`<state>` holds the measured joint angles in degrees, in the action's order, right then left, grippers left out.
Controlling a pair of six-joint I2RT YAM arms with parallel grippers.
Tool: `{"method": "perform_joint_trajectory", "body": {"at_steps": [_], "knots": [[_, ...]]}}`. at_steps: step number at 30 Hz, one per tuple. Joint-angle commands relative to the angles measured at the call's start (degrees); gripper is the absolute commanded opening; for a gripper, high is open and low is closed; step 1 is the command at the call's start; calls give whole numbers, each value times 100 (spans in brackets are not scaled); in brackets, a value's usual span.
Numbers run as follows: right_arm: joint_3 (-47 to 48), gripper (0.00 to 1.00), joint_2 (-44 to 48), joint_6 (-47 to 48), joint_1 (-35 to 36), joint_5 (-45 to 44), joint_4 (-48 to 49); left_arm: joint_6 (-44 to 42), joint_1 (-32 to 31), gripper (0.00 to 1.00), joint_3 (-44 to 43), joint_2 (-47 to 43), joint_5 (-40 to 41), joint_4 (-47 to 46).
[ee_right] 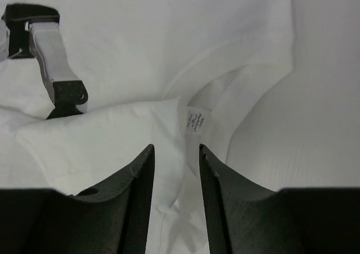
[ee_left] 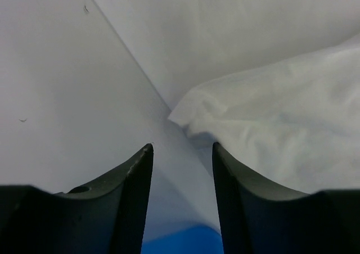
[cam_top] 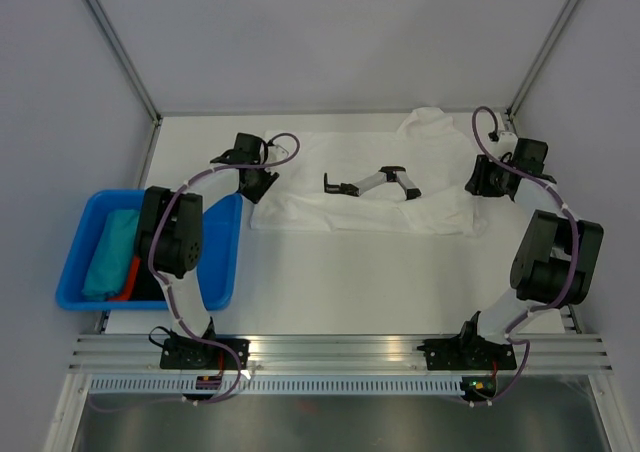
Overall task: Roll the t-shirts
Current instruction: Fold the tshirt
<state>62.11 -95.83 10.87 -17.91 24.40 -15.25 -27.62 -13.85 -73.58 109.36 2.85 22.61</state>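
In the overhead view, a white t-shirt [cam_top: 370, 204] lay spread flat at the back middle of the pale bench [cam_top: 350, 282], with a black and grey mark [cam_top: 372, 182] on its upper surface. The left claw [cam_top: 258, 184] sat at the shirt's left edge and the right claw [cam_top: 487, 184] at its right edge, near the collar end. A blue bin [cam_top: 70, 257] stood at the bench's left side, holding a teal cloth [cam_top: 112, 252] with a red cloth [cam_top: 130, 275] just beside it. In the left wrist view, the left claw [ee_left: 181, 147] had its fingers parted with nothing between them, and a corner of the white t-shirt [ee_left: 270, 113] lay just ahead and to the right on bare bench. In the right wrist view, the right claw [ee_right: 174, 147] was likewise parted and empty above the white t-shirt [ee_right: 169, 46], with a small sewn label [ee_right: 195, 121] just ahead of its tips.
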Motion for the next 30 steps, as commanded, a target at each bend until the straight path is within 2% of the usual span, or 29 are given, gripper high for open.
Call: {"method": "perform_joint_trajectory", "body": {"at_steps": [1, 2, 5, 8, 9, 12, 16, 17, 21, 26, 30], "knots": [[477, 43, 354, -1389, -124, -927, -99, 160, -30, 53, -148, -450, -258, -20], [539, 42, 468, -1647, -186, -1433, -275, 134, -74, 54, -113, -546, -537, -11], [811, 41, 626, -2316, -397, -1938, -1417, -58, -197, 55, 36, -977, -951, -20], [190, 38, 1055, -2633, -424, -1765, -1596, -680, -337, 57, 440, -1644, -1505, 6], [-21, 36, 1162, -2660, -424, -1598, -1500, -884, -477, 62, 772, -1872, -1811, 24], [-523, 35, 1357, -2670, -424, -1386, -1490, -1631, -803, 70, 1422, -2463, -1684, 33], [-691, 39, 1339, -2573, -424, -772, -1473, -1984, -909, 70, 1689, -2140, -955, 24], [-735, 45, 1365, -2590, -424, -701, -1438, -1967, -909, 69, 1672, -1964, -779, 33], [-893, 49, 1339, -2494, -415, -524, -1394, -1967, -918, 71, 1706, -1919, -1005, -37], [-999, 46, 998, -2467, -415, -463, -1262, -2046, -918, 71, 1637, -1445, -761, -222], [-1130, 41, 821, -2546, -424, -830, -973, -2020, -918, 66, 1548, -1023, -330, -406]]}}
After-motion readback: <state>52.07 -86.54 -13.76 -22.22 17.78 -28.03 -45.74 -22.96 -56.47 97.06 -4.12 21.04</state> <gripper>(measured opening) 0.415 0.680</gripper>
